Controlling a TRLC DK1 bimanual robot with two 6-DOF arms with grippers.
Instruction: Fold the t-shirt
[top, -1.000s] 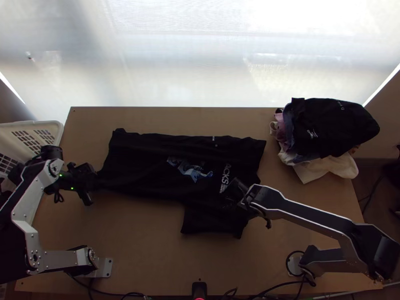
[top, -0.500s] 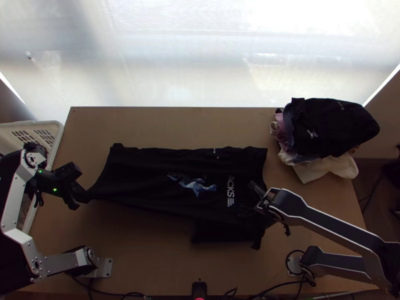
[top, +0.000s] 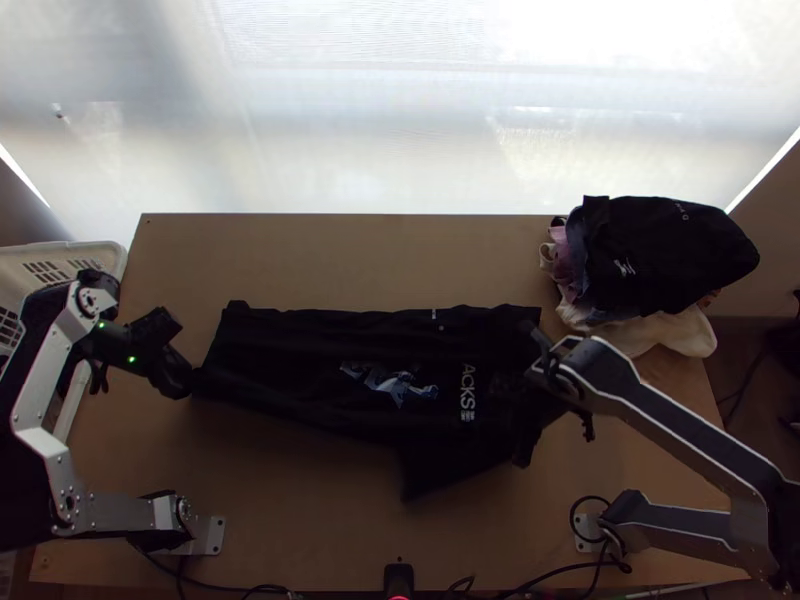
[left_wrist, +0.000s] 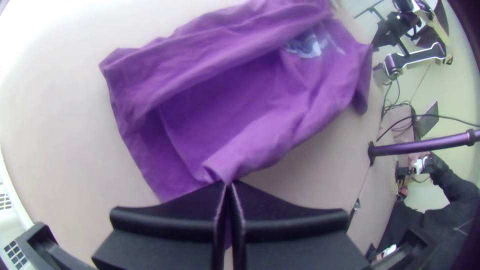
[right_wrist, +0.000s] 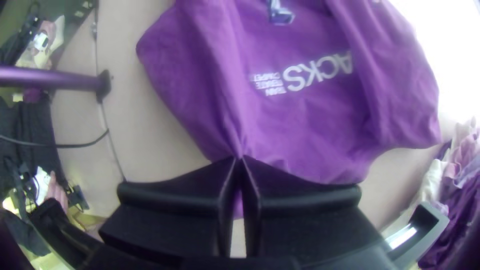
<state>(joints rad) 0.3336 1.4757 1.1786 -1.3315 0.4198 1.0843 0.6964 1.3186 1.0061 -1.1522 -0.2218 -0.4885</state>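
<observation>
Across the wooden table (top: 320, 250), here's the dark t-shirt (top: 300, 345), stretched through the middle! White basket (top: 117, 262) at left, contents mostly hidden by the left arm (top: 45, 375). And 2 pinches: left gripper (top: 190, 387) on its left edge, right gripper (top: 532, 372) on its right part!

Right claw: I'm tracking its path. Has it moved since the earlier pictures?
Yes; in the top view, the right claw is now closer to the garment pile.
</observation>
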